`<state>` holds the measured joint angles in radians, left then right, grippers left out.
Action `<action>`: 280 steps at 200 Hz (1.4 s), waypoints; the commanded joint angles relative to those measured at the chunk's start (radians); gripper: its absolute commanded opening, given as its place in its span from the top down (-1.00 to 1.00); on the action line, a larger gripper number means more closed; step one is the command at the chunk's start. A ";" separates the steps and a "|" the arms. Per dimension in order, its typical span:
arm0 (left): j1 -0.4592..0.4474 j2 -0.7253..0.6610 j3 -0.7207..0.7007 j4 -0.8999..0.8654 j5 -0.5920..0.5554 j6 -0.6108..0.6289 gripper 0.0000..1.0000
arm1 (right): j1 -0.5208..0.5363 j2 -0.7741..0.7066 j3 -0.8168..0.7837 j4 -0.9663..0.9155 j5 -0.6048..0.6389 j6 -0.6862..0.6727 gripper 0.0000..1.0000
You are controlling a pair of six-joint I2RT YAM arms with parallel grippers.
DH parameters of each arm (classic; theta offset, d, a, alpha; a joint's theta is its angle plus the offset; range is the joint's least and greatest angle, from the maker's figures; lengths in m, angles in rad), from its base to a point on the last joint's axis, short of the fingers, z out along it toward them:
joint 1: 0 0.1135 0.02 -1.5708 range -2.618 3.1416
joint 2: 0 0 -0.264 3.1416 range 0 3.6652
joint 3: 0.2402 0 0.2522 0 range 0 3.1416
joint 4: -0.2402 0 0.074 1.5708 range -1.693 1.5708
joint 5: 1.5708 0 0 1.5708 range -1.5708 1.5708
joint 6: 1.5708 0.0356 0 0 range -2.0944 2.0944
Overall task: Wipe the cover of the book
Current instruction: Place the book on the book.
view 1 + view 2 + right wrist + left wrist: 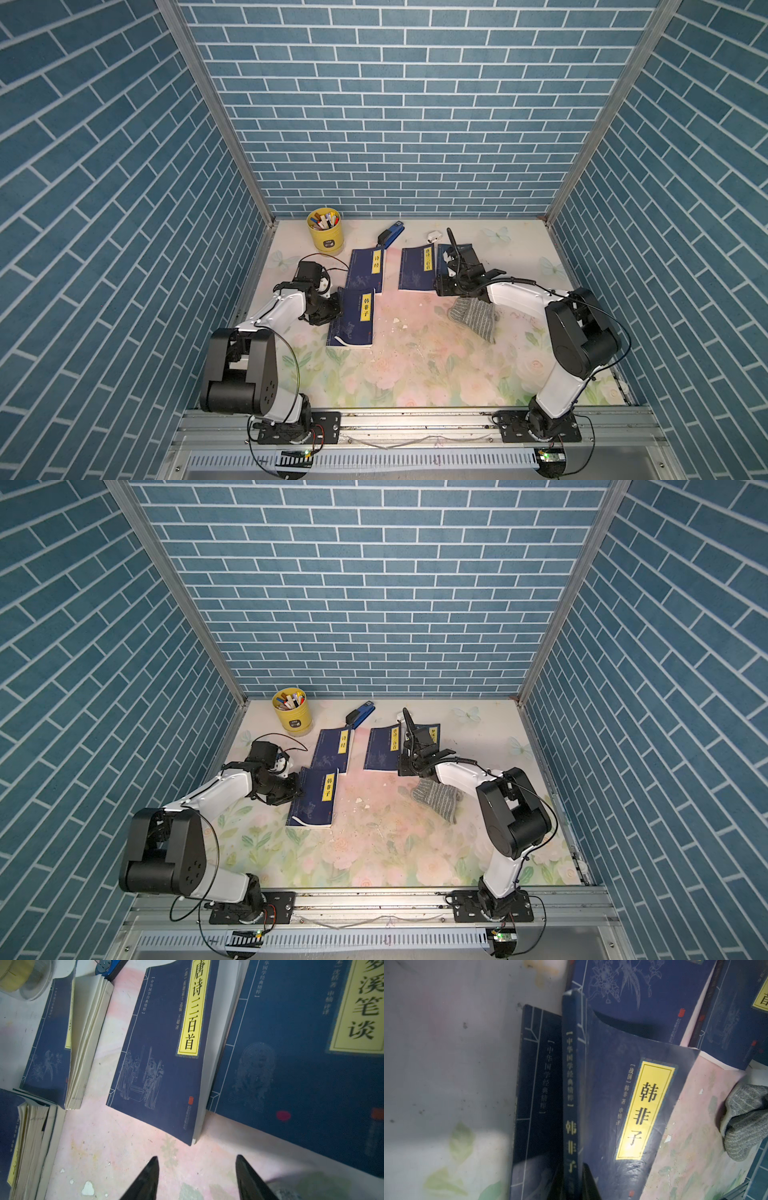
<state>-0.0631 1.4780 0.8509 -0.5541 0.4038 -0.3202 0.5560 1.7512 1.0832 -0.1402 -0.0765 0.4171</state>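
Observation:
Several dark blue books with yellow title labels lie on the floral table [415,374]. The near-left book [353,318] [316,798] has my left gripper [338,309] [574,1180] shut on its spine [572,1084], and its front cover bows upward. A grey striped cloth [473,318] [438,800] [745,1122] lies crumpled on the table under my right arm, held by nothing. My right gripper [440,291] [197,1157] stands open over bare table, just short of the near corner of a middle book [166,1053], with nothing between its fingers.
Another book [368,270] lies behind the held one, and a far-right book [301,1053] is partly hidden under the right wrist. A yellow pen cup [325,230], a blue stapler [390,235] and a small white object [433,237] stand at the back. Paper crumbs [397,321] dot the middle.

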 commanded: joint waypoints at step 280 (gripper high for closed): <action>-0.014 -0.066 0.027 0.130 -0.185 -0.047 -0.11 | -0.011 -0.005 0.017 -0.035 -0.027 -0.040 -0.19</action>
<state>-0.0658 1.4582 0.8783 -0.4908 0.2543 -0.3267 0.5503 1.7512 1.0817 -0.1455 -0.1116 0.4114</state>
